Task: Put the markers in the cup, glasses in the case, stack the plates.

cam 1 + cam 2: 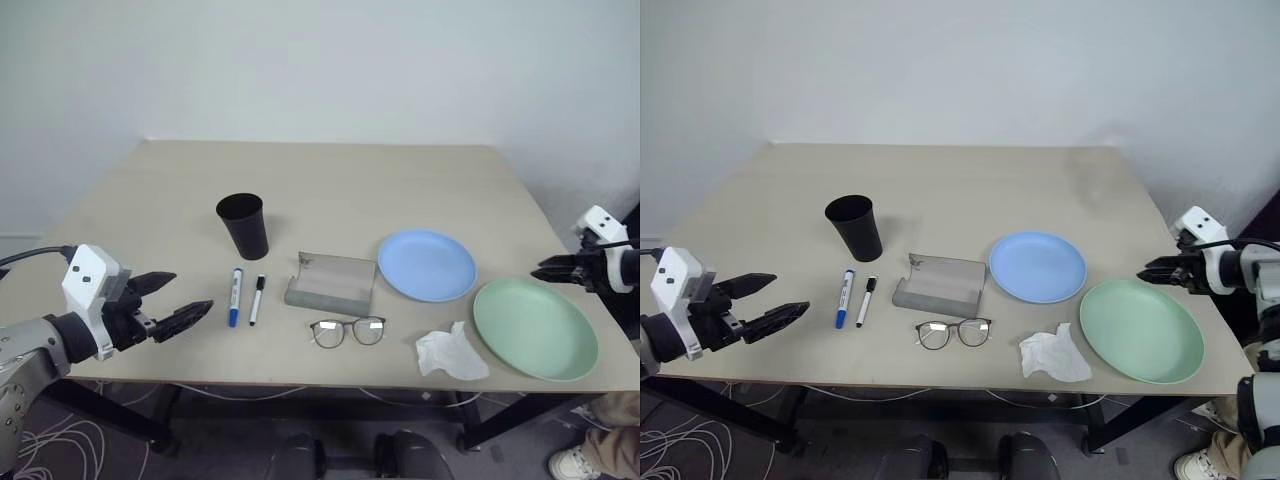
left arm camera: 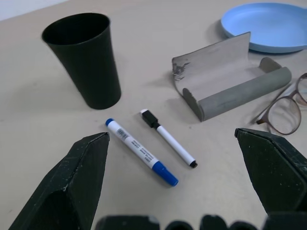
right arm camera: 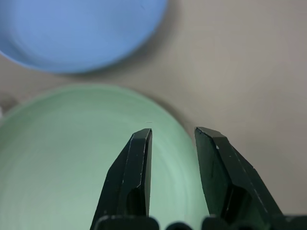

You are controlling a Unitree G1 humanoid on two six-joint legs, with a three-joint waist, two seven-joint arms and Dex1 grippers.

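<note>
Green plate [image 1: 535,328] sits near the right pincer [image 1: 545,270], whose fingers are narrow and empty, maybe to grab its rim. Left pincer [image 1: 178,301], wide, faces the markers [image 2: 149,149].

Black cup [image 1: 243,225], grey case [image 1: 330,283]; light blue plate [image 1: 427,265], mint green plate [image 1: 535,328]; white tissue [image 1: 452,352], beige table [image 1: 330,185]

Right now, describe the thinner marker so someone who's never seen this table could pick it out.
Find the black cup on the table. Just in front of it lie two white pens side by side. The thinner marker is the one nearer the open grey case, shorter, with a black cap, not blue.
</note>
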